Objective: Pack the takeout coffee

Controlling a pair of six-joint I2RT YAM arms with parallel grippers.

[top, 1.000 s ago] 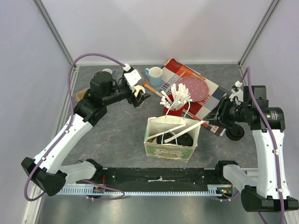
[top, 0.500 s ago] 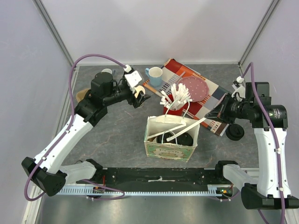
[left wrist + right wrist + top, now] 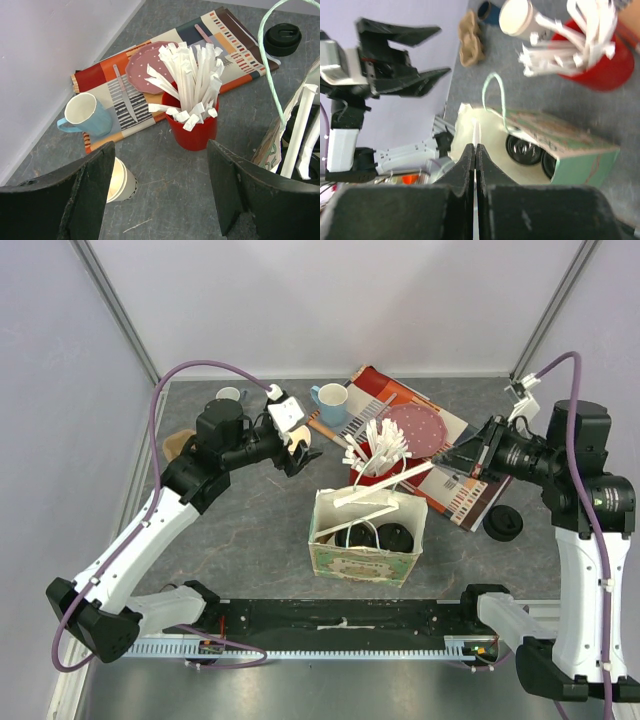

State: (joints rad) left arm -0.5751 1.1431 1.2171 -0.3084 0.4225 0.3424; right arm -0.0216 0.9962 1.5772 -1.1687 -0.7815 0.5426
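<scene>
Top external view: the right claw (image 3: 455,458) has been shut on a white wrapped straw (image 3: 395,480) and drawn back, so the straw is lifted across the paper bag (image 3: 365,562); two black-lidded coffee cups (image 3: 521,145) are already packed inside; the left claw (image 3: 160,145) is held apart.

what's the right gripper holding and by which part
The right gripper is shut on a long white stick, pinched at one end; its other end hangs in the air over the paper bag. The left gripper is open and holds nothing.
</scene>
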